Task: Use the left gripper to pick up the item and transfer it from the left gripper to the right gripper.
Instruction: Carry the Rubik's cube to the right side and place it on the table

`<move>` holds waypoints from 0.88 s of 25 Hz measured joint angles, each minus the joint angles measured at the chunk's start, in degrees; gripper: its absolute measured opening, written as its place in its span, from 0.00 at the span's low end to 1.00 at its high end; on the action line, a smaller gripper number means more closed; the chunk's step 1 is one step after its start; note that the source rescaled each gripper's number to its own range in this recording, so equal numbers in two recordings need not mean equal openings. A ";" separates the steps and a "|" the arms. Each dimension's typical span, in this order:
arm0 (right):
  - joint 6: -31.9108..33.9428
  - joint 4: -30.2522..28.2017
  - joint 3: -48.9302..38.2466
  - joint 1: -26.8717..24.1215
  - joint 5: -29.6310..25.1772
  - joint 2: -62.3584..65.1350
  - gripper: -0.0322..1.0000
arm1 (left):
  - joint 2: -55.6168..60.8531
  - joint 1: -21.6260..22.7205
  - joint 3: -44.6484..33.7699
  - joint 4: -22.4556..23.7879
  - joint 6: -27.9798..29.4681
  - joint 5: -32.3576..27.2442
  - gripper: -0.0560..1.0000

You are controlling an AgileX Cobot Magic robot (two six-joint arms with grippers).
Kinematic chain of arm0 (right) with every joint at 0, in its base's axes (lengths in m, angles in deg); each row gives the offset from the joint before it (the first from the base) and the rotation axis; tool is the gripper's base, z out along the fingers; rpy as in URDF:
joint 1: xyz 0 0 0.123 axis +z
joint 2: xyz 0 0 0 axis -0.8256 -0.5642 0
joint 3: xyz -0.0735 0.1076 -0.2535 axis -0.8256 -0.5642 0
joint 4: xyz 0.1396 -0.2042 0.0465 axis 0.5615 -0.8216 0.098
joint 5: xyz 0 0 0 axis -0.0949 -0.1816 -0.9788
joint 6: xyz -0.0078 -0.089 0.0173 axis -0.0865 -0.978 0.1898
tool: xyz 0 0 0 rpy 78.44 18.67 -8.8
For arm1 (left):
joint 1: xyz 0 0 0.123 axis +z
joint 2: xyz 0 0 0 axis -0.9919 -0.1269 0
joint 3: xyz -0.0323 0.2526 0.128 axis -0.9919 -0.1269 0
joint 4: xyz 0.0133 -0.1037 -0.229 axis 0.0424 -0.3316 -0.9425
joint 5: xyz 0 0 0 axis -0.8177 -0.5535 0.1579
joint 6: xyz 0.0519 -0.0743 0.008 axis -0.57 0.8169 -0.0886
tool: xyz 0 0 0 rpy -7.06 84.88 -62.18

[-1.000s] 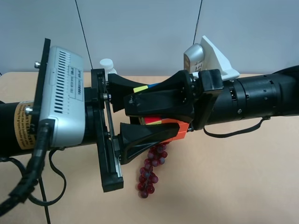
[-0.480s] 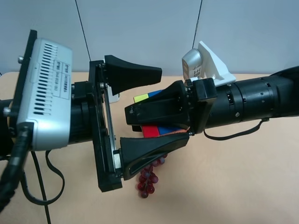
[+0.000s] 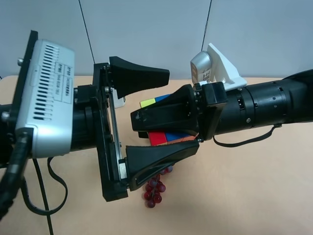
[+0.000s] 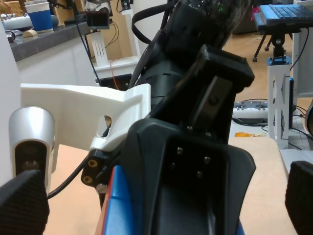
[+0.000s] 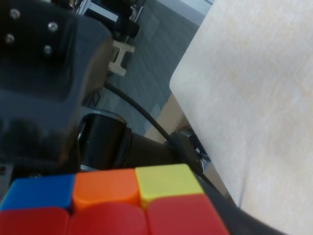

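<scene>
In the exterior high view the puzzle cube (image 3: 164,136) is held above the table between the fingers of the right gripper (image 3: 139,125), the one with the white bracket and silver knob. That gripper is shut on the cube. The left gripper (image 3: 183,111), with the grey slotted box, is open. Its upper finger (image 3: 139,78) and lower finger (image 3: 159,157) stand above and below the cube, apart from it. The right wrist view shows the cube's blue, orange, yellow and red squares (image 5: 105,196) close up. The left wrist view shows the right gripper (image 4: 190,186) and a blue edge of the cube (image 4: 116,205).
A purple grape bunch (image 3: 154,188) lies on the tan table (image 3: 244,186) below the grippers. A white bottle (image 3: 116,99) stands behind the left gripper, mostly hidden. The table edge (image 5: 195,63) and the floor beyond show in the right wrist view.
The left gripper has opened and let go of the cube, and drawn back slightly to the view's left. The right gripper stays shut on the cube. Nothing moved in the last half second.
</scene>
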State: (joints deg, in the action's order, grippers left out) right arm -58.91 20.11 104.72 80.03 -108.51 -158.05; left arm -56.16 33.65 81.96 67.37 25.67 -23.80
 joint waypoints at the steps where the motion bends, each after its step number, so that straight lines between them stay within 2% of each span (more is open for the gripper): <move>1: 0.00 0.00 0.00 0.00 0.00 0.00 0.04 | 0.14 0.00 0.00 0.00 0.07 0.00 0.99; 4: 0.00 0.00 0.00 0.00 0.00 0.00 0.04 | 0.95 0.00 0.00 0.00 1.31 -0.74 0.99; 10: 0.00 0.00 0.00 0.00 0.00 0.00 0.04 | 5.28 0.00 0.00 1.24 7.68 -8.64 0.99; 17: 0.00 0.00 0.00 0.00 0.00 0.00 0.04 | 13.04 0.00 0.00 10.45 20.35 -17.26 0.99; 22: 0.00 0.00 0.00 0.00 0.00 0.00 0.04 | 18.91 0.00 0.00 20.45 34.29 -22.33 0.99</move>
State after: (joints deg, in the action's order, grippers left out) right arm -58.91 20.11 104.72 80.03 -108.51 -158.05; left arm -37.25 33.65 81.96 87.82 59.96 -46.13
